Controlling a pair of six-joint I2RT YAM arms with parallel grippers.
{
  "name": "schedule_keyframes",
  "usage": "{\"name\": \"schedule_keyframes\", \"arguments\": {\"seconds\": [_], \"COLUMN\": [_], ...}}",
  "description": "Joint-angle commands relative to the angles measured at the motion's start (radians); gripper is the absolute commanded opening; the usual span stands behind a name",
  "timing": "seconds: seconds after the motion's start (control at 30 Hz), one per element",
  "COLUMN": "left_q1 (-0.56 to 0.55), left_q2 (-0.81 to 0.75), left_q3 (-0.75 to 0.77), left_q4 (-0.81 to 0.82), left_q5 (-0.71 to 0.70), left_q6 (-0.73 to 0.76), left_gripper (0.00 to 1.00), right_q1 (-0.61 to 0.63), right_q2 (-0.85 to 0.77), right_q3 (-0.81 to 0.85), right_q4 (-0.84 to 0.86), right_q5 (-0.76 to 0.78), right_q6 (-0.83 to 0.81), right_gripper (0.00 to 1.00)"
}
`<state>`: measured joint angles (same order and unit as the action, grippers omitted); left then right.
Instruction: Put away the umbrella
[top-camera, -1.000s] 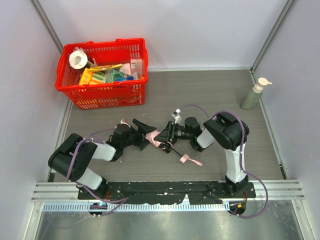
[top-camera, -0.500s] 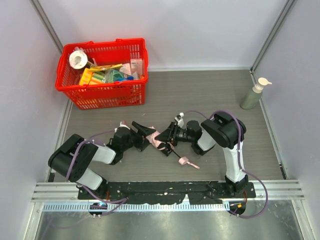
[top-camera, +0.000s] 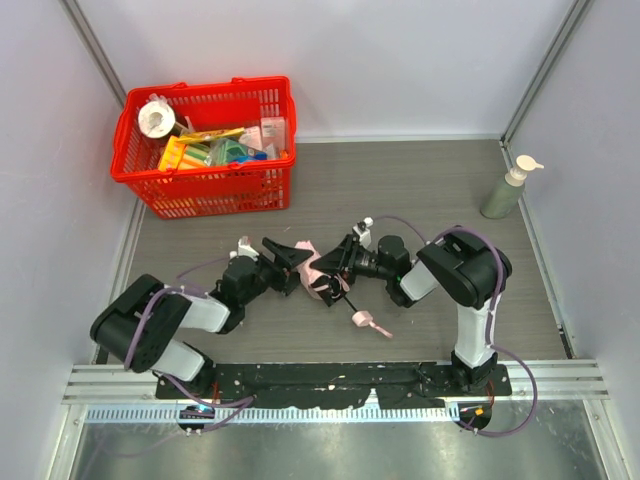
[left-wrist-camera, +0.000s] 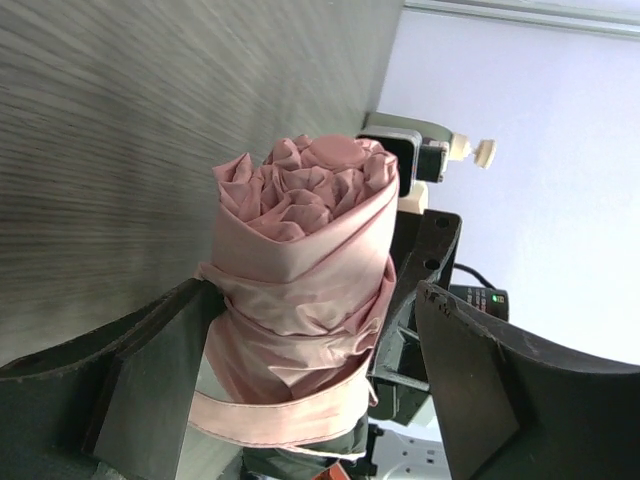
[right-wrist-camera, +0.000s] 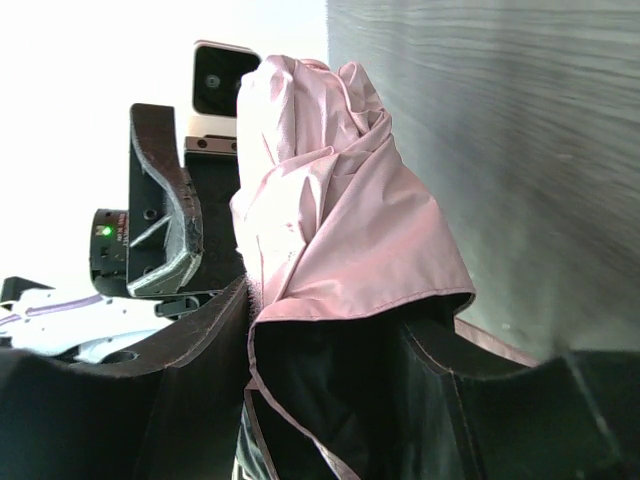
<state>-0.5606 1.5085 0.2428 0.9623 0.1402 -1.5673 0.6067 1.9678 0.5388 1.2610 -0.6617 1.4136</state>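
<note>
Top external, umbrella (top-camera: 320, 279) shifted slightly left

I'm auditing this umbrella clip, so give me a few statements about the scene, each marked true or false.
1. The red basket holds several items. True.
2. The right gripper grips the umbrella by its pink fabric. True.
3. The umbrella lies in the basket. False: it is between both grippers, over the table.
4. The pump bottle stands upright. True.
5. The handle is clamped in a gripper. False: the handle lies free; the left gripper stands open around the rolled fabric.
</note>
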Motion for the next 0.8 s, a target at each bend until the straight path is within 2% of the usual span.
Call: {"name": "schedule_keyframes", "arguments": {"seconds": [0.0, 0.1, 0.2, 0.4, 0.43, 0.5, 0.53, 0.67, 0.73, 0.77], "left_q1": [-0.015, -0.013, -0.012, -0.013, -0.015, -0.015, -0.015, -0.015, -0.013, -0.012], "left_q2": [-0.137, -0.208, -0.244, -0.232, -0.241, -0.264, -0.280, -0.356, -0.387, -0.402], "left_q3": [0.029, 0.052, 0.067, 0.090, 0.087, 0.084, 0.082, 0.096, 0.105, 0.107], "left_q4": [-0.098, -0.198, -0.206, -0.088, -0.079, -0.071, -0.065, -0.019, -0.017, -0.022], "left_q5": [-0.019, -0.037, -0.056, -0.019, -0.024, -0.037, -0.053, -0.102, -0.108, -0.111], "left_q6": [0.018, 0.055, 0.059, 0.026, 0.020, 0.016, 0.012, 0.026, 0.027, 0.021], "left_gripper": [0.86, 0.81, 0.82, 0.83, 0.79, 0.63, 0.61, 0.67, 0.74, 0.81], "right_q1": [0.018, 0.027, 0.044, 0.096, 0.099, 0.102, 0.103, 0.110, 0.111, 0.111], "right_q2": [-0.112, -0.125, -0.132, -0.155, -0.162, -0.185, -0.202, -0.234, -0.253, -0.262], "right_q3": [0.038, 0.038, 0.039, 0.062, 0.062, 0.067, 0.073, 0.102, 0.104, 0.102], "right_q4": [0.150, 0.153, 0.161, 0.209, 0.213, 0.199, 0.178, 0.104, 0.100, 0.092], "right_q5": [-0.052, -0.064, -0.065, -0.055, -0.049, -0.045, -0.045, -0.065, -0.079, -0.085], "right_q6": [0.008, 0.008, 0.008, 0.048, 0.048, 0.047, 0.042, 0.022, 0.024, 0.024], "right_gripper": [0.01, 0.01, 0.01, 0.01, 0.01, 0.01, 0.01, 0.01, 0.01, 0.01]}}
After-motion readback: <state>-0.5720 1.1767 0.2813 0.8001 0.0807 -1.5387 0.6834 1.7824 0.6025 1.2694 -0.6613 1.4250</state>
